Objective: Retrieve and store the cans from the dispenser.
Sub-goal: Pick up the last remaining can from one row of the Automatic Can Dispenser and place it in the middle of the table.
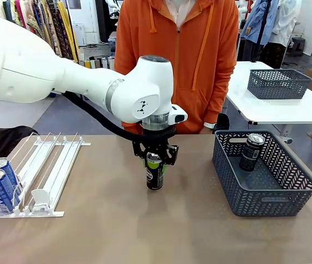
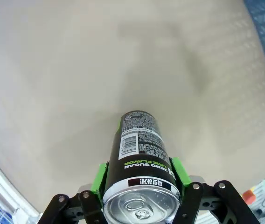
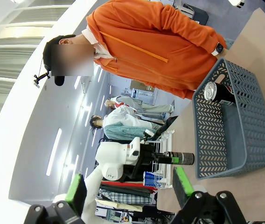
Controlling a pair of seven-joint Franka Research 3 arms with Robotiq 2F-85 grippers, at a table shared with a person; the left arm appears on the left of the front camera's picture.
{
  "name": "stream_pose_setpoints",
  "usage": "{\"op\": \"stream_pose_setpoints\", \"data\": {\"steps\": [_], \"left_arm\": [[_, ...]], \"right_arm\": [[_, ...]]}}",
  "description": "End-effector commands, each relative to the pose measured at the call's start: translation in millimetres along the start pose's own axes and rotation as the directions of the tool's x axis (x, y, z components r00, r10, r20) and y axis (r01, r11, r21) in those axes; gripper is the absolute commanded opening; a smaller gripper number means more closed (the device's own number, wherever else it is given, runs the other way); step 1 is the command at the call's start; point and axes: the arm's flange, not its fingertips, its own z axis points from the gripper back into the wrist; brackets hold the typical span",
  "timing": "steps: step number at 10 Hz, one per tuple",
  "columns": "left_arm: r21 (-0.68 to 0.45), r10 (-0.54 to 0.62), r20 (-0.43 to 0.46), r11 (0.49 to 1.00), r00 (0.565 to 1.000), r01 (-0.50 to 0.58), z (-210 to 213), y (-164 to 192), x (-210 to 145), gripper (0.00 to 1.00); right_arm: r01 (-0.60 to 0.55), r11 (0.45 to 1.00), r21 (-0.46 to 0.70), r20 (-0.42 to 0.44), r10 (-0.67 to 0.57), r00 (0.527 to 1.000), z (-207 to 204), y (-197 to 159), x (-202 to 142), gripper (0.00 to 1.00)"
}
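Held can (image 2: 139, 158): black with green marks, its silver top closest to the left wrist lens. It stands upright at mid-table, between dispenser and basket. I cannot tell whether its base touches the table (image 1: 117, 236) or hangs just above it.
Left gripper (image 1: 155, 163): closed on the Held can from above, with the green pads (image 2: 100, 179) pressed to opposite sides just below the rim (a centred pinch, by the look of it).
Right gripper (image 3: 129, 189): fingers spread wide with nothing between them, raised and facing the basket.
Dispenser (image 1: 51, 165): at the table's left. Two blue cans (image 1: 5, 171) sit at the low front end of the leftmost lane.
Basket (image 1: 266, 203): dark grey lattice, at the right. One black can (image 1: 251, 152) stands inside near its far wall.
Person (image 1: 178, 55): in an orange top at the far side, touching none of the cans.
Step in hand: probably setting the Held can down on the table.
Doing it well: keep the can vertical as it goes down. Lower it onto the open table between dispenser and basket, and part the fingers only once the base is seated.
Risk: the grip is high on the can, so a quick sideways move could tilt it.
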Motion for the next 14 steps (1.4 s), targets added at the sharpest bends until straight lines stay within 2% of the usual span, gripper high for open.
{"op": "stream_pose_setpoints", "data": {"steps": [1, 5, 6, 7, 9, 10, 12, 13, 14], "left_arm": [[-0.004, 0.065, -0.01, 0.998, 0.998, -0.065, 4.7, -2.0, 12.7, 0.0], [-0.032, 0.1, -0.01, 0.994, 0.995, -0.1, -3.2, 9.4, 16.0, 0.02], [-0.036, 0.104, -0.013, 0.994, 0.994, -0.104, -1.9, 10.8, 12.0, 0.58], [-0.035, 0.103, 0.0, 0.994, 0.995, -0.103, 2.3, 11.9, 12.8, 1.0], [-0.031, 0.133, 0.027, 0.991, 0.991, -0.132, 17.6, 14.0, 4.3, 1.0], [-0.058, 0.167, 0.056, 0.985, 0.984, -0.163, 41.4, 19.3, -9.6, 1.0], [-0.118, 0.218, 0.163, 0.973, 0.962, -0.2, 104.2, 39.0, -58.0, 1.0], [-0.143, 0.235, 0.195, 0.967, 0.952, -0.209, 138.8, 56.3, -85.1, 1.0], [-0.228, 0.23, 0.198, 0.956, 0.953, -0.183, 172.9, 84.4, -113.8, 1.0]], "right_arm": [[-0.01, 1.0, 0.018, 0.01, 0.009, 1.0, -1.8, 3.7, 3.4, 1.0], [-0.01, 1.0, 0.018, 0.01, 0.009, 1.0, -1.8, 3.7, 3.4, 1.0], [-0.01, 1.0, 0.018, 0.01, 0.009, 1.0, -1.8, 3.7, 3.4, 1.0], [-0.01, 1.0, 0.018, 0.01, 0.009, 1.0, -1.8, 3.7, 3.4, 1.0], [-0.01, 1.0, 0.018, 0.01, 0.009, 1.0, -1.8, 3.7, 3.4, 1.0], [-0.01, 1.0, 0.018, 0.01, 0.009, 1.0, -1.8, 3.7, 3.4, 1.0], [-0.01, 1.0, 0.018, 0.01, 0.009, 1.0, -1.8, 3.7, 3.4, 1.0], [-0.01, 1.0, 0.018, 0.01, 0.009, 1.0, -1.8, 3.7, 3.4, 1.0], [-0.01, 1.0, 0.018, 0.01, 0.009, 1.0, -1.8, 3.7, 3.4, 1.0]]}}
